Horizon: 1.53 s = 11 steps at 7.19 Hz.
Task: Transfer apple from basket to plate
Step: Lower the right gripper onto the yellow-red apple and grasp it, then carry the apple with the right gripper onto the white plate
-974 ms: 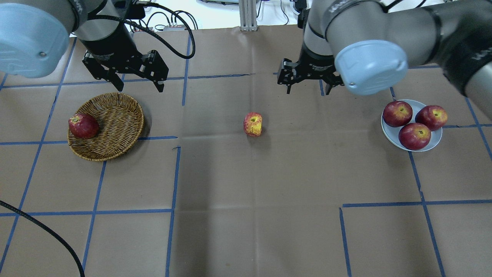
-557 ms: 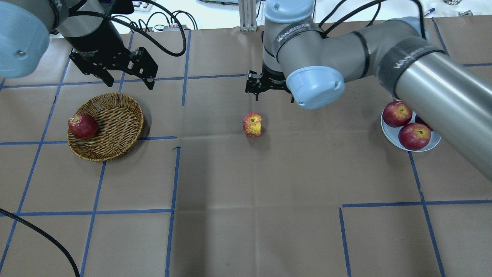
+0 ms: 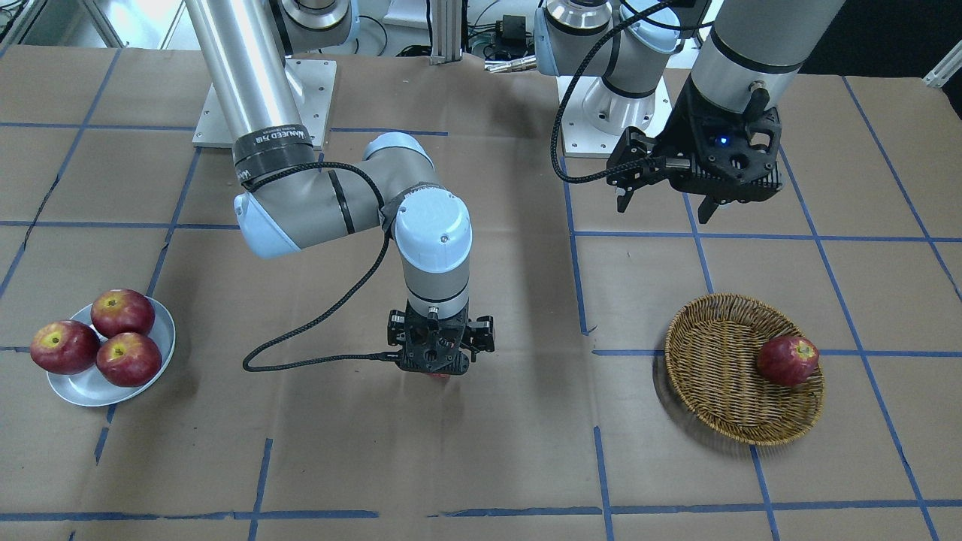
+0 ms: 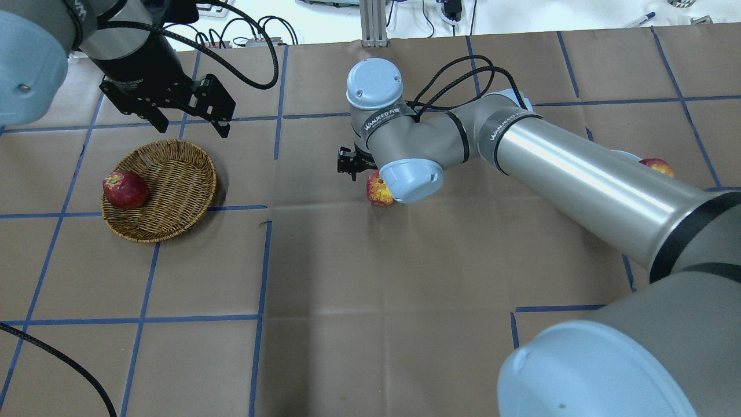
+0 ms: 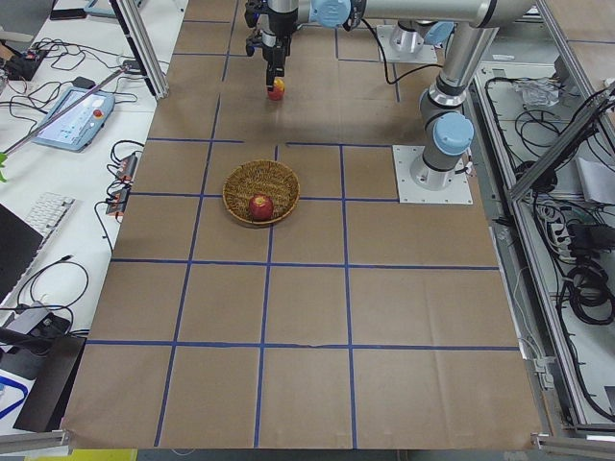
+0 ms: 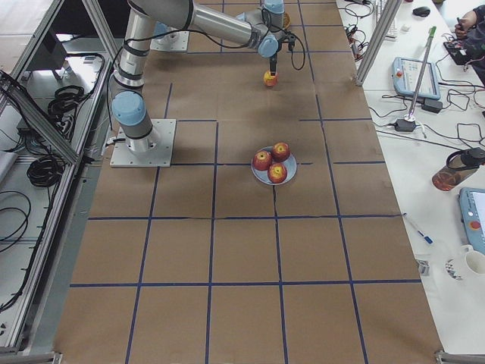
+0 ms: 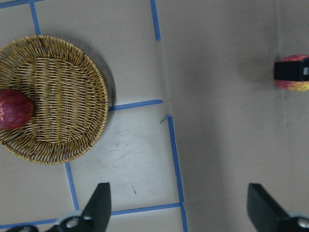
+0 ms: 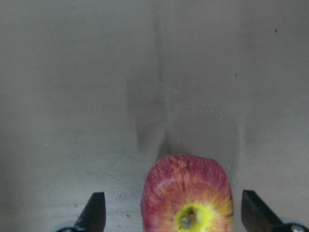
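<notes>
1. Right gripper, jaws spread wide, hangs around the apple at mid-table. A finger stands off each flank with bare gaps in the wrist view, so no grip is made yet.
2. Pinkish and streaked, the apple sits upright on the brown paper, its yellow stem hollow turned toward the wrist camera. In the overhead view the basket is at its 9 o'clock and the plate at its 3 o'clock.
3. Left gripper, likewise spread and empty, hovers off the basket's 12 o'clock rim, probably parked out of the way. A dark red apple rests at the basket's 9 o'clock edge.
4. Three dark red apples crowd the plate, so finding room there looks the tricky part.
</notes>
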Tool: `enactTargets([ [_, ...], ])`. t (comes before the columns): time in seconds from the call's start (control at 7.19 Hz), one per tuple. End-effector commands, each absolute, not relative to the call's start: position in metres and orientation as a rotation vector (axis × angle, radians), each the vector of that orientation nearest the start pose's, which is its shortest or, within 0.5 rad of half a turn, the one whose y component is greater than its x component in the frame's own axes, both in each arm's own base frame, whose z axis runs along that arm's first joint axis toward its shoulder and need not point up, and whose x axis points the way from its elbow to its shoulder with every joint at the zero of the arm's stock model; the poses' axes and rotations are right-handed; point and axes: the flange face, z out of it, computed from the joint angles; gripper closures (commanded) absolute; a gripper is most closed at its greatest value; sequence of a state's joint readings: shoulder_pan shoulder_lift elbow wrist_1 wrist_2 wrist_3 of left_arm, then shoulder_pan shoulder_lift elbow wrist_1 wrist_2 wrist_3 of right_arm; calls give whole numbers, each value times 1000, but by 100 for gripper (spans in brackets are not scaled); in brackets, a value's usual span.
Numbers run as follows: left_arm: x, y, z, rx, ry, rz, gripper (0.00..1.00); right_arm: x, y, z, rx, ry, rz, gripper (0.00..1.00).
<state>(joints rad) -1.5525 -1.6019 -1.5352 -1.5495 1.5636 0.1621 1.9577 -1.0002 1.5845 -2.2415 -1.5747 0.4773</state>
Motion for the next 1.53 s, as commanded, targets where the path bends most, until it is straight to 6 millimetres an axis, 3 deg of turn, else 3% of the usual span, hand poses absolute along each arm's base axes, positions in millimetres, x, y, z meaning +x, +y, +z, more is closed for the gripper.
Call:
enactTargets([
  [0.0,-125,-510,489,227,3137,-37,1,373,-565,195,139,3118,-92,19],
  [0.14,-125,-509,491,227,3137,-39,1,372,-564,195,139,3122,-81,39],
  [0.28,-124,-509,491,224,3136,-39,1,371,-564,201,134,3119,-87,52],
  [0.42,-124,-510,491,224,3136,-37,1,365,-567,213,139,3112,-111,54],
  [0.56,-124,-510,491,224,3136,-39,1,352,-570,239,158,3109,-146,54],
  [0.7,-123,-510,492,222,3136,-41,1,323,-570,275,102,3149,-133,54],
  [0.83,-123,-510,492,222,3136,-41,1,258,-575,317,49,3187,-88,54],
  [0.97,-123,-511,494,222,3135,-46,1,186,-576,338,-38,3198,-31,54],
  [1.39,-122,-511,494,223,3123,-44,1,7,-548,342,-226,3182,-19,54],
])
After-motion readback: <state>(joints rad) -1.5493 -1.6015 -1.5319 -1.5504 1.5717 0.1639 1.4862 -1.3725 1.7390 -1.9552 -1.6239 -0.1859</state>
